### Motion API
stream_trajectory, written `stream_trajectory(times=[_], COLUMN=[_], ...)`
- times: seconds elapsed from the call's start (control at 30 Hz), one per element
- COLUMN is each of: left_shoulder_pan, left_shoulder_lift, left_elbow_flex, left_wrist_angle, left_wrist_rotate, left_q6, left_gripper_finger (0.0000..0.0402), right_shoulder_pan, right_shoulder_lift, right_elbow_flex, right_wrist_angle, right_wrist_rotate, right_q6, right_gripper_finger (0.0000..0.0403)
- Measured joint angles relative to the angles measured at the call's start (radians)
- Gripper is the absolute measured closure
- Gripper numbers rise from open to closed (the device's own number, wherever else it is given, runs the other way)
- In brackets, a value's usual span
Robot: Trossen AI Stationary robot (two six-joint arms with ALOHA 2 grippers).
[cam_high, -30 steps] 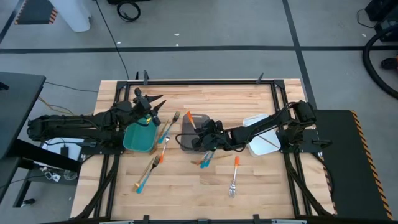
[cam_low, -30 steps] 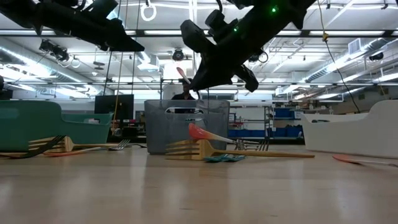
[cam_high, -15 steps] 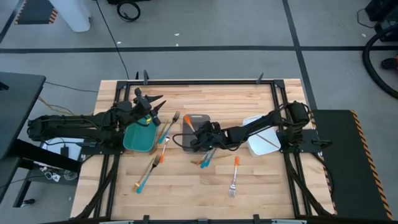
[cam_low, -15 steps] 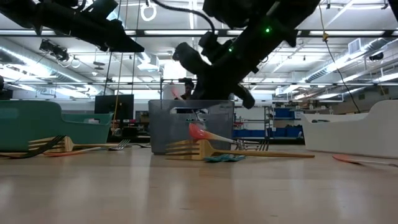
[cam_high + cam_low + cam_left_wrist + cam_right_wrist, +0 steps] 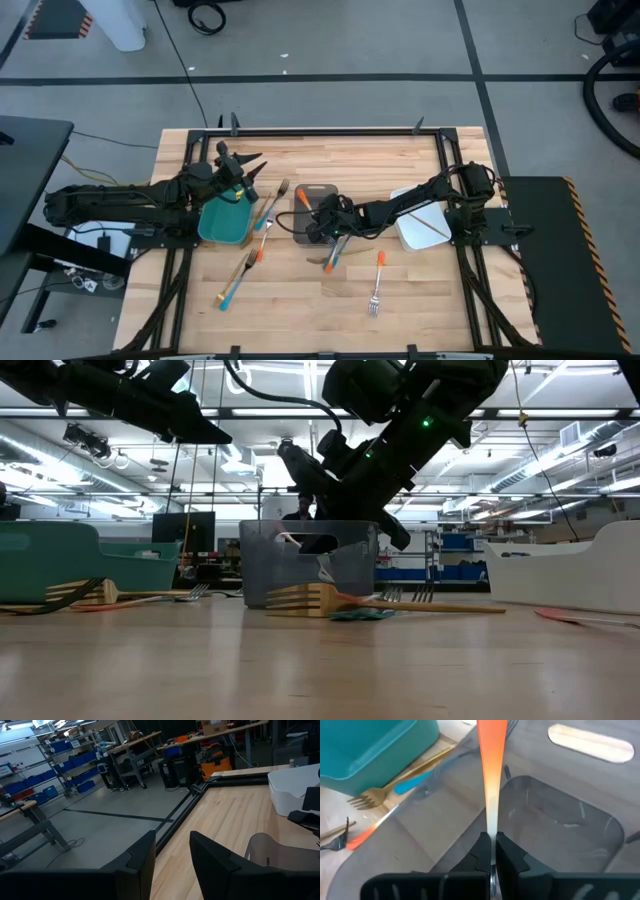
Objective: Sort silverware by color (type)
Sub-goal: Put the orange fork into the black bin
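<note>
My right gripper (image 5: 318,214) reaches slanting down over the grey tray (image 5: 322,190) in the middle of the table. It is shut on an orange-handled utensil (image 5: 490,765). My left gripper (image 5: 246,166) stands open above the far end of the teal tray (image 5: 222,222) with nothing between its fingers (image 5: 150,860). More silverware lies flat on the wood: a pair of forks (image 5: 268,208) between the teal and grey trays, another pair (image 5: 240,272) nearer the front, a gold piece (image 5: 331,256) and an orange-handled fork (image 5: 378,282). My right gripper pinches the utensil between its two fingers where the orange handle fades to pale metal (image 5: 491,829). The fingers come slanting down from the table's right and lie in line with the handle. The handle's free end (image 5: 298,200) sticks out ahead over the grey tray's inside.
A white tray (image 5: 405,232) stands at the right with a thin gold utensil (image 5: 432,234) in it. A gold fork (image 5: 330,600) lies just in front of the grey tray. Bare wood stretches along the front edge.
My right gripper has sunk, tipping downward, still shut on the orange-handled utensil. The handle, which stood above the grey tray's rim a second ago, now lies low within the tray's walls.
</note>
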Motion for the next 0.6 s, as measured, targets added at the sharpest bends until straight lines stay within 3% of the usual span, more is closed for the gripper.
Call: stream_trajectory(times=[0.37,0.6], left_shoulder_pan=[0.0,0.0], left_shoulder_lift=[0.0,0.0], left_elbow_flex=[0.0,0.0], left_wrist_angle=[0.0,-0.002], left_wrist_rotate=[0.0,0.0], left_q6=[0.0,-0.001], left_gripper_finger=[0.0271,0.0271], right_shoulder_pan=[-0.024,-0.031], right_shoulder_lift=[0.0,0.0], right_elbow_flex=[0.0,0.0], right_wrist_angle=[-0.024,-0.026], right_wrist_rotate=[-0.06,-0.065], right_q6=[0.028,0.04], right_gripper_finger=[0.0384,0.0331])
